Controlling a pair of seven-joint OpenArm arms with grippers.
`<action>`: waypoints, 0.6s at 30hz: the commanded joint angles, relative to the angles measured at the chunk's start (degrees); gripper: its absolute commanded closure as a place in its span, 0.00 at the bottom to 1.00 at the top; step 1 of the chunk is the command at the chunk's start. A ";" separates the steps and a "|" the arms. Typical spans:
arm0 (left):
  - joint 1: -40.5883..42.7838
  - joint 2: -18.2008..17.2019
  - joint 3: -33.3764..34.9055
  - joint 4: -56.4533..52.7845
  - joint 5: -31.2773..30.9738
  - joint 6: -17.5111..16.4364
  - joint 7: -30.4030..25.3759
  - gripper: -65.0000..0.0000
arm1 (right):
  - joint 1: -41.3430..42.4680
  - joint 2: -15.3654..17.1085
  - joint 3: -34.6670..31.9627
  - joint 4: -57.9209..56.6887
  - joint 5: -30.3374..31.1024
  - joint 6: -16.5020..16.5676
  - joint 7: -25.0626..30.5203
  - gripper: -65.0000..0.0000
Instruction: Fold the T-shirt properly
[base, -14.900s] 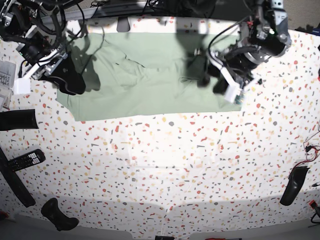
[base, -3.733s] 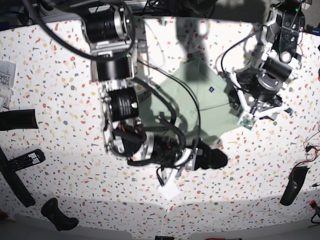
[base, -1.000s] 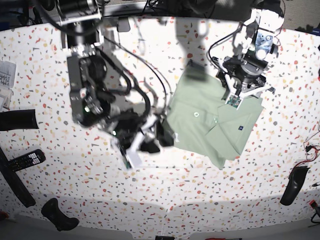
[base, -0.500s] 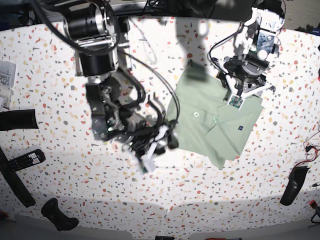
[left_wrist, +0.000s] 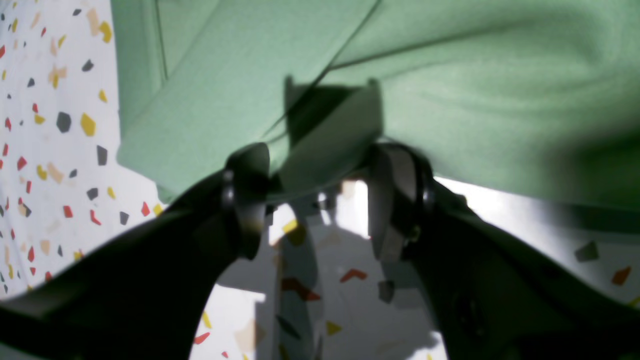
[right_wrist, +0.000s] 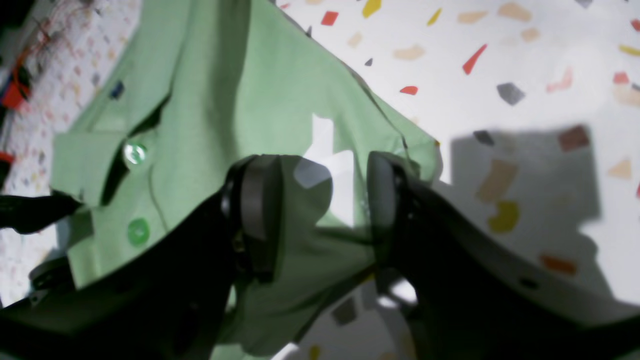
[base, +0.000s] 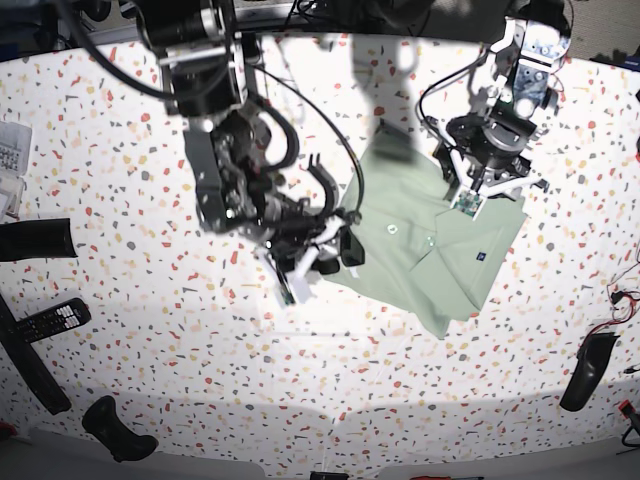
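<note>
The pale green T-shirt lies folded into a slanted packet right of the table's middle, collar and buttons facing up, with a small dark label near its right edge. My right gripper is at the packet's left edge. In the right wrist view the right gripper stands open, its fingers straddling a corner of the T-shirt. My left gripper is at the upper right edge. Seen from its own wrist camera, the left gripper is open, and a fold of the T-shirt reaches between the fingertips.
The speckled white table spreads out around the shirt. A remote control and dark objects lie along the left edge, with another dark piece at the bottom left. A black object and wires sit at the right edge.
My right arm has swung down and sideways, bringing its gripper to the shirt's left edge. The left arm has also moved down and sideways, and the shirt has gone from lying spread out to a folded packet.
</note>
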 joint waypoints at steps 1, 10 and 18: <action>-0.48 -0.33 -0.26 0.59 0.33 0.24 -0.44 0.54 | -0.55 -0.02 -0.13 0.35 -0.17 0.34 -1.73 0.58; -0.50 -0.35 -0.26 0.59 0.35 0.22 -5.14 0.54 | -7.19 0.15 -0.13 6.69 4.94 0.34 -4.66 0.58; -0.55 -0.35 -0.26 0.59 0.70 0.20 -9.49 0.54 | -11.02 0.15 -0.13 14.91 5.49 0.34 -8.31 0.58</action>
